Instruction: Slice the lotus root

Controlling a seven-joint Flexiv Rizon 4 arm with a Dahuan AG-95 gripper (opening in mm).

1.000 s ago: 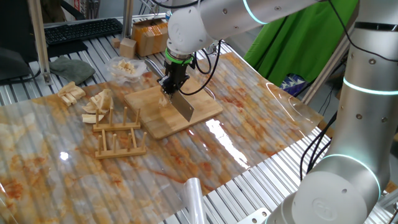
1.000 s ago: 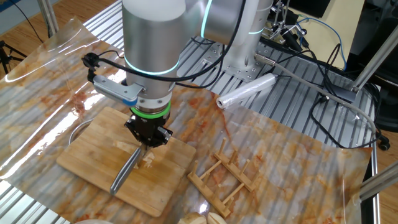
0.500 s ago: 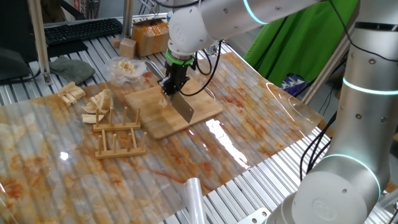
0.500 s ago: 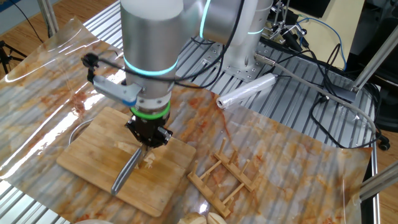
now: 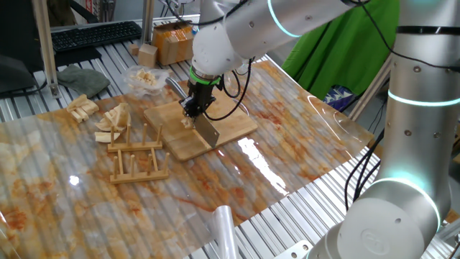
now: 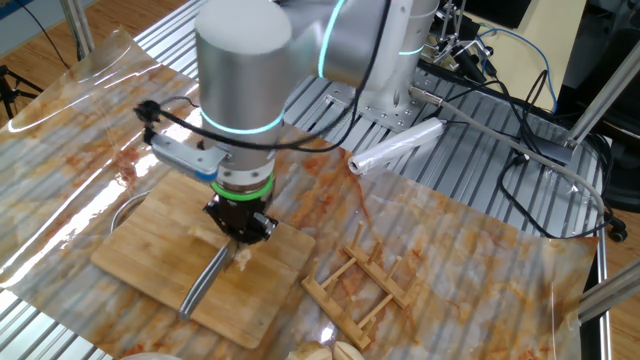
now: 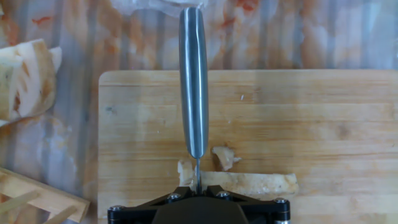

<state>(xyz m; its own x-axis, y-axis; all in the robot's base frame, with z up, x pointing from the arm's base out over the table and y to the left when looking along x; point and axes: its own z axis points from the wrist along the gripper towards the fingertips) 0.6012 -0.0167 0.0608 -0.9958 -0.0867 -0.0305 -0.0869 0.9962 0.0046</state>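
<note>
A wooden cutting board lies on the marbled table cover. The lotus root is a pale strip lying crosswise on it, with a small cut bit beside it. It also shows as cream bits under the hand. My gripper is shut on a steel knife. The blade points away from the hand and stands edge-down across the lotus root's left part. My hand hides the strip's near side.
A wooden rack stands beside the board. Larger tan wedge pieces lie to its left. A clear bag of pale bits, a cardboard box and a keyboard sit behind. A plastic roll lies at the table edge.
My hand has shifted a little down with the knife, bringing the blade lower over the lotus root. The grip on the knife is unchanged.
</note>
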